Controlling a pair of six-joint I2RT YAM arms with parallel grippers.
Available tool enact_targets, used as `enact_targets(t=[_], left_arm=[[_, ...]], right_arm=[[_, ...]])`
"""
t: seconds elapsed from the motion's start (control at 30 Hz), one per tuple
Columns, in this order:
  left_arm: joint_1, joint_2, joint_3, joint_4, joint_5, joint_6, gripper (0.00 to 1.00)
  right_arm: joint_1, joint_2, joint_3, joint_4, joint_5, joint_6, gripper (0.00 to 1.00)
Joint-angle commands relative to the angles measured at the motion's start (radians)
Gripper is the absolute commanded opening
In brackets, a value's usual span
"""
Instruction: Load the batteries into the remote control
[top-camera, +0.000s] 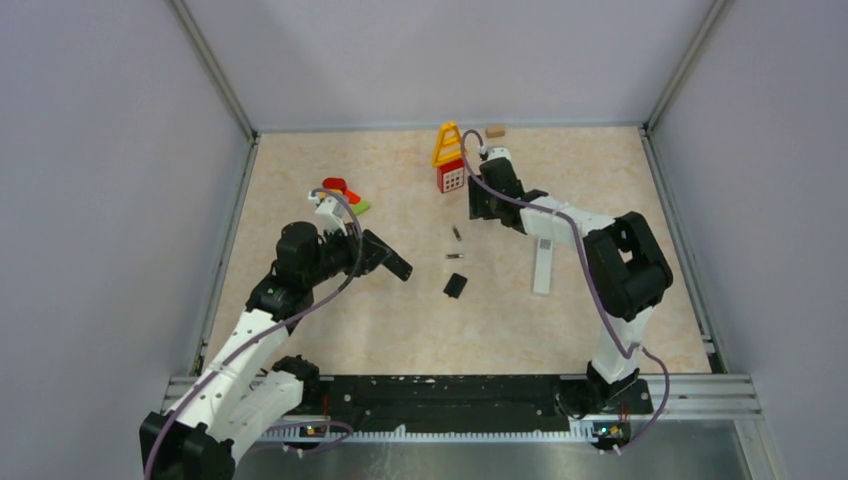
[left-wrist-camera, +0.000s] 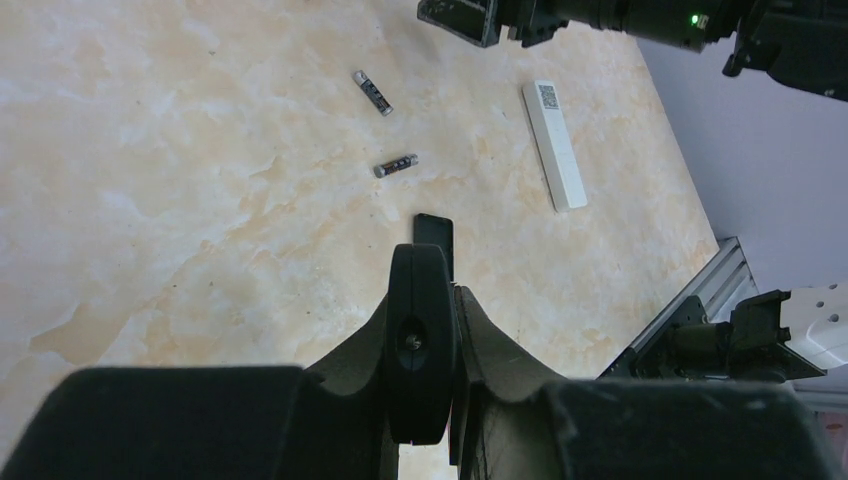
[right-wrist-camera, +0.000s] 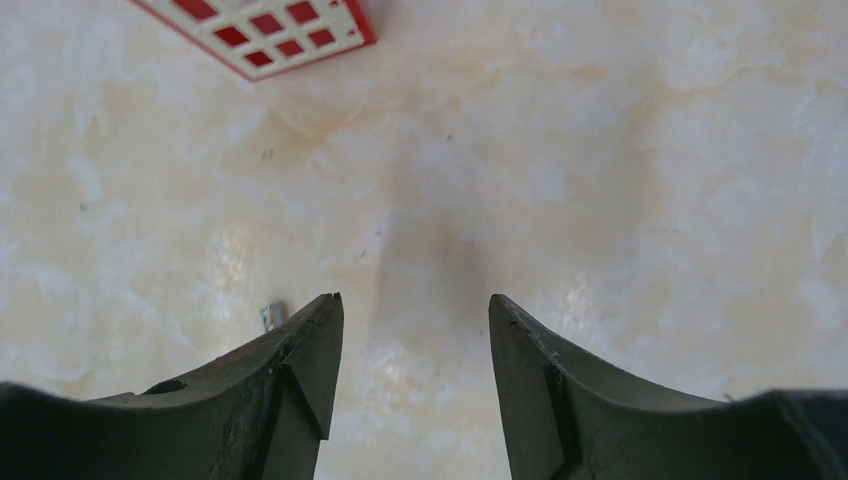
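Note:
My left gripper (top-camera: 376, 252) (left-wrist-camera: 440, 292) is shut on the black remote control (top-camera: 399, 266) (left-wrist-camera: 420, 330), held edge-on above the table. Its loose black cover (top-camera: 455, 285) (left-wrist-camera: 435, 232) lies just ahead of it. Two batteries lie further out on the table: one (top-camera: 455, 257) (left-wrist-camera: 396, 165) nearer, one (top-camera: 457, 233) (left-wrist-camera: 372, 92) beyond. My right gripper (top-camera: 480, 208) (right-wrist-camera: 415, 300) points down at the table, open, with nothing between its fingers. A silvery battery end (right-wrist-camera: 272, 315) peeks out just left of its left finger.
A long white bar with a code label (top-camera: 542, 265) (left-wrist-camera: 553, 145) lies under the right arm. A red-and-white cube (top-camera: 451, 178) (right-wrist-camera: 270, 30), a yellow toy (top-camera: 448, 143), a wooden block (top-camera: 495, 130) and red and green pieces (top-camera: 343, 193) sit further back.

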Motion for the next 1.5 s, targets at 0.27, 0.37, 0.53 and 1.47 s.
enact_targets(t=[0.27, 0.37, 0.53, 1.47], left_arm=[[0.013, 0.02, 0.037, 0.061, 0.043, -0.009, 0.0], [0.014, 0.023, 0.033, 0.07, 0.059, -0.005, 0.0], [0.015, 0.012, 0.028, 0.081, 0.084, -0.001, 0.0], [0.015, 0.03, -0.007, 0.281, 0.216, -0.129, 0.0]], right_arm=[[0.053, 0.082, 0.082, 0.023, -0.158, -0.112, 0.54], [0.082, 0.103, 0.086, 0.006, -0.138, -0.114, 0.51], [0.108, 0.152, 0.118, -0.027, -0.089, -0.125, 0.45], [0.141, -0.339, -0.114, 0.101, -0.196, -0.084, 0.0]])
